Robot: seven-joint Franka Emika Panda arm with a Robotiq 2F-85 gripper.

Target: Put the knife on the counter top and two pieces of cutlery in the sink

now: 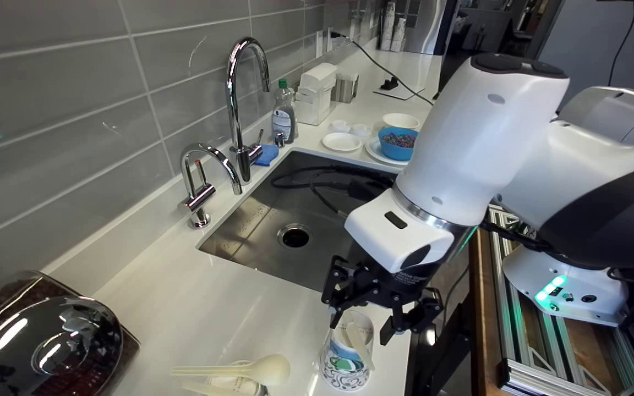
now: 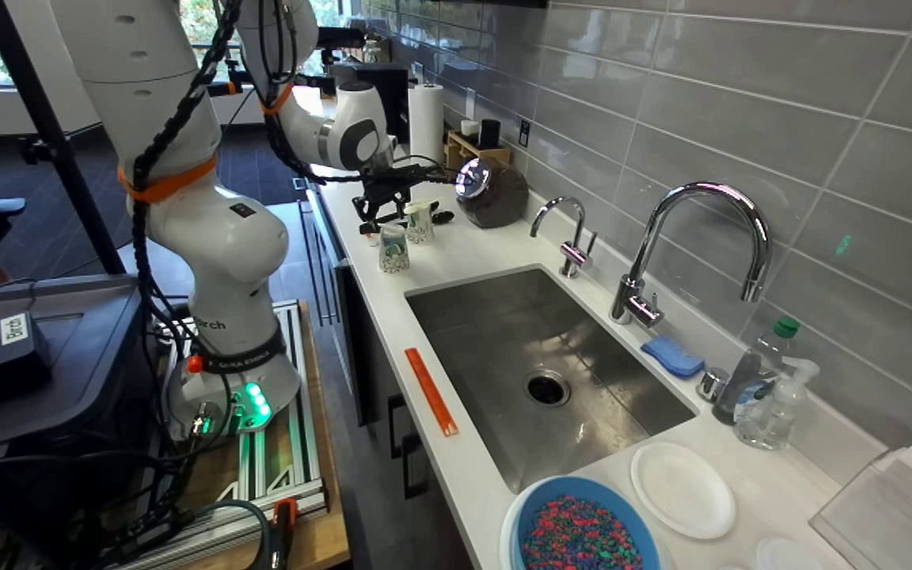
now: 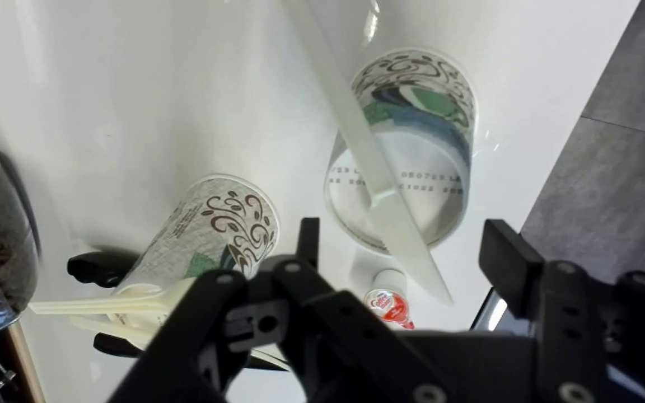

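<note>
A pale cream knife (image 3: 381,193) lies across the upturned base of a patterned paper cup (image 3: 440,106), which stands on the white counter top (image 3: 104,134). The knife also shows in an exterior view (image 1: 358,344). My gripper (image 3: 407,246) is open and empty above this cup, its fingers apart on either side of the knife's blade; it also shows in an exterior view (image 1: 361,327). Two cream pieces of cutlery, a spoon (image 1: 264,369) and another piece (image 1: 201,388), lie over a second cup (image 3: 199,240). The grey steel sink (image 2: 503,332) stands behind the cups and holds no cutlery.
A jar of dark contents with a shiny lid (image 1: 47,346) stands near the second cup. A small creamer pod (image 3: 387,302) sits beside the knife's cup. Two faucets (image 1: 248,110) rise behind the sink. An orange strip (image 2: 431,392) lies on the front edge, a blue bowl (image 2: 638,538) beyond the sink.
</note>
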